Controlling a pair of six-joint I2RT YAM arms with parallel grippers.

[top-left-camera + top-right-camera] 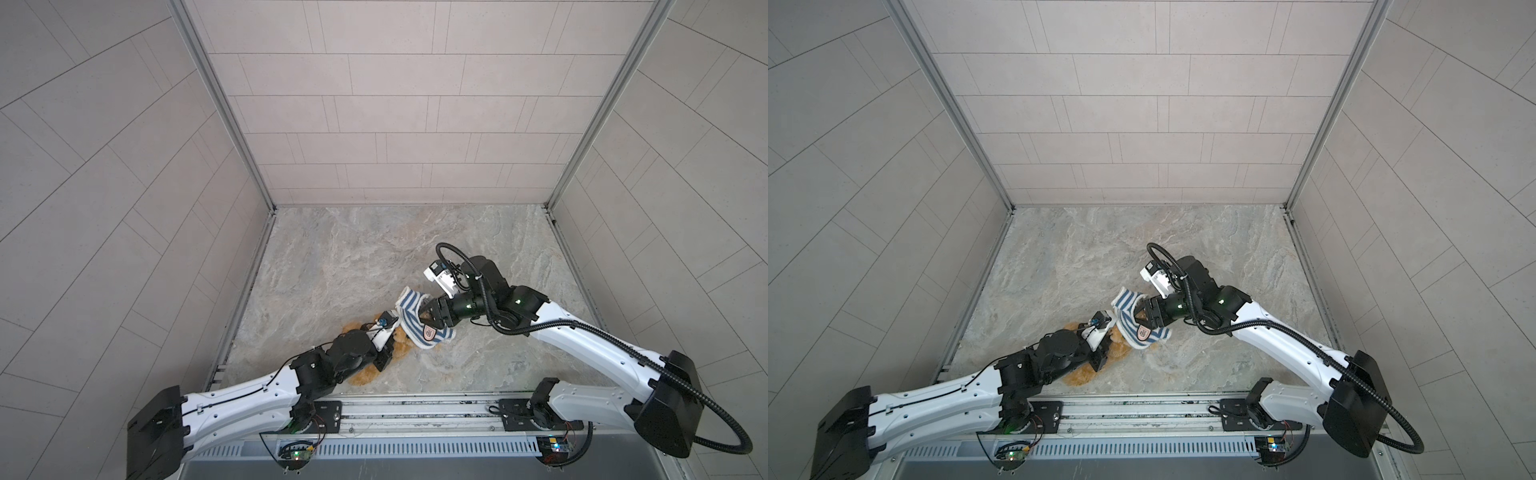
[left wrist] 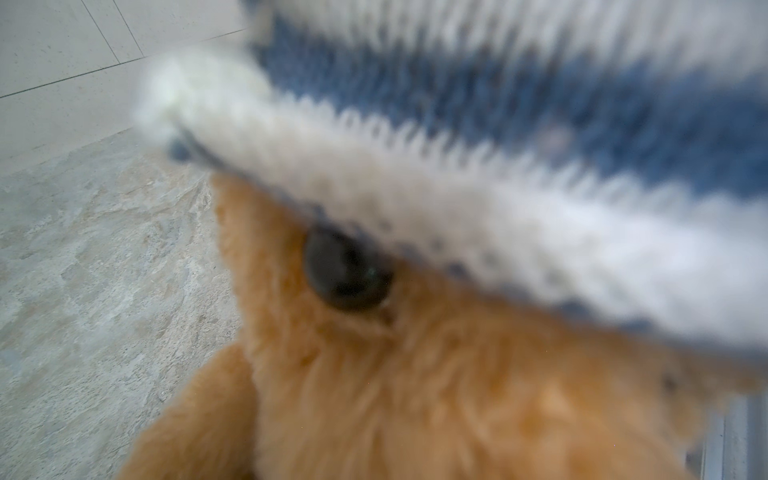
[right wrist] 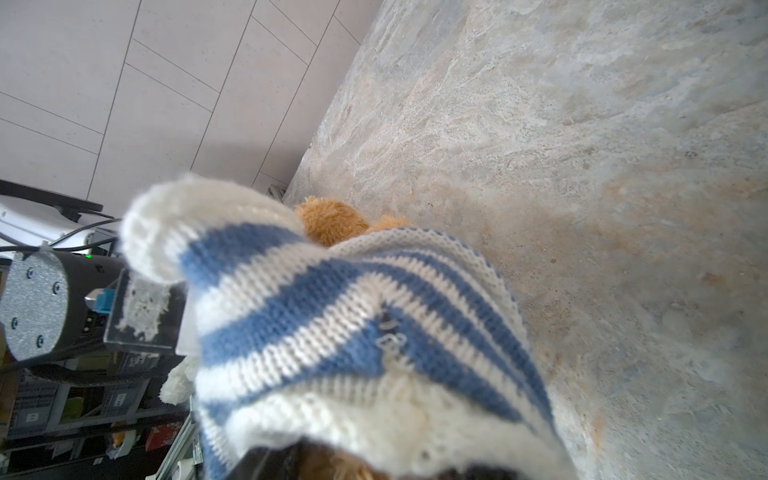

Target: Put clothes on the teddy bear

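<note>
The work surface was a tabletop (image 1: 365, 253) (image 1: 1225, 249) with a grey and beige marbled stone pattern, closed in by pale tiled walls (image 1: 399, 124) on three sides and edged by a metal rail (image 1: 415, 409) along the near side. One teddy bear (image 1: 368, 376) (image 1: 1079, 376) of golden-brown plush lay on it, in the near left part, largely covered from above in both top views. A blue-and-white striped knitted shirt (image 1: 415, 330) (image 1: 1129, 330) was draped over the bear's upper end; its lower hem reached towards the tabletop, but contact could not be confirmed. The right wrist view showed faint orange patches (image 3: 623, 237) on the marbling near the bear (image 3: 332, 220).
</note>
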